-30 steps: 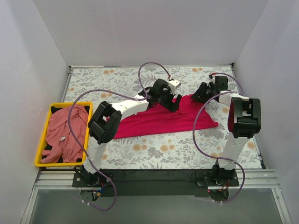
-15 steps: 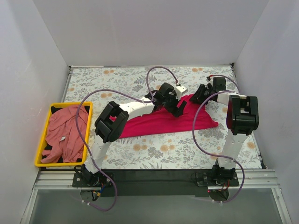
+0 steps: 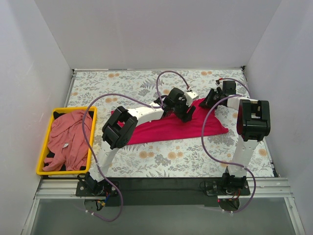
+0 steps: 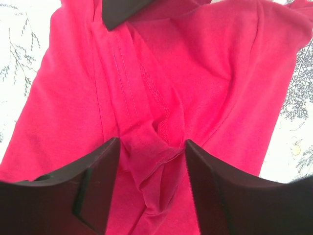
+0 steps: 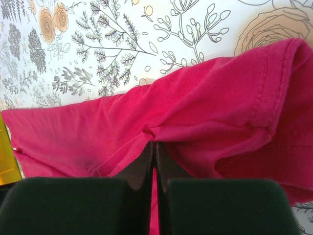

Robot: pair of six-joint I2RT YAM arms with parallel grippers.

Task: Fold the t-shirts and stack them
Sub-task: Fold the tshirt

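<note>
Light was bright, even and diffuse from above, with only soft shadows under the arms on the table [image 3: 195, 156]. The white walls [image 3: 161, 34] showed no glare. The overhead view was sharp. In both wrist views the red t-shirt [image 4: 210, 73] was vivid, while the near black fingers [image 4: 93, 191] blurred.

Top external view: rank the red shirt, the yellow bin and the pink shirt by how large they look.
1. Red shirt, spread widest across the table, partly hidden by the left arm.
2. Yellow bin.
3. Pink shirt, crumpled inside the bin and nearly filling it, so the gap between these two is small.
</note>
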